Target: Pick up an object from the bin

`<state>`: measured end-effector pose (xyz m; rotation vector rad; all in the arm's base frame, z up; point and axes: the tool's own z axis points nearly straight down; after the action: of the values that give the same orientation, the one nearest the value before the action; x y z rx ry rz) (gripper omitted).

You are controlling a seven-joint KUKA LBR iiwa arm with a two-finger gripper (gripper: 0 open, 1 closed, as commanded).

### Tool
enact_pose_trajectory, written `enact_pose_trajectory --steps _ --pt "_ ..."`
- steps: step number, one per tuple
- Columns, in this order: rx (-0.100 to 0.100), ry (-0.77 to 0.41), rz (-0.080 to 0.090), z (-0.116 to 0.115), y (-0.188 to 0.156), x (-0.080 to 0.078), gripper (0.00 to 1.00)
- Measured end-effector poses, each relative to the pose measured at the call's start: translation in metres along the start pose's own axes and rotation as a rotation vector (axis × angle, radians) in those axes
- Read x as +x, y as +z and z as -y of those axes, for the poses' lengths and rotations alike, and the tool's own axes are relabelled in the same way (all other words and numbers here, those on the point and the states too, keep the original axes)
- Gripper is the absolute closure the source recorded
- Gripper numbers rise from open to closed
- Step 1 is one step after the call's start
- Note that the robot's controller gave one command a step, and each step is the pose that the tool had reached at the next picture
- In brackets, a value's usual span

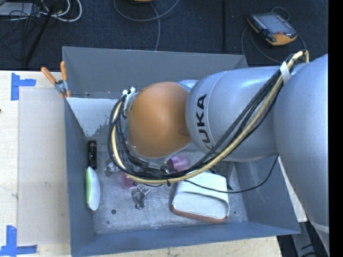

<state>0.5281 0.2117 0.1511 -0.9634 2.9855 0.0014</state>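
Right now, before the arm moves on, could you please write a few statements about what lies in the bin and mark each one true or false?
1. A long green and white thing lies along the left wall of the bin. True.
2. The small black thing lies right of the white block. False: it lies far to the left of it, just above the green and white thing.
3. The white block lies in the bin's lower right part. True.
4. The arm enters from the left. False: it enters from the right, with its orange cover over the bin's middle.
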Motion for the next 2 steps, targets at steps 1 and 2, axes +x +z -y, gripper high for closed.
enact_pose_trajectory --steps 1,2 --pt "-0.002 0.326 -0.012 0.023 0.0114 0.0097 0.0" --pt "0.001 0.497 -0.005 0.0236 0.0036 0.0142 0.0"
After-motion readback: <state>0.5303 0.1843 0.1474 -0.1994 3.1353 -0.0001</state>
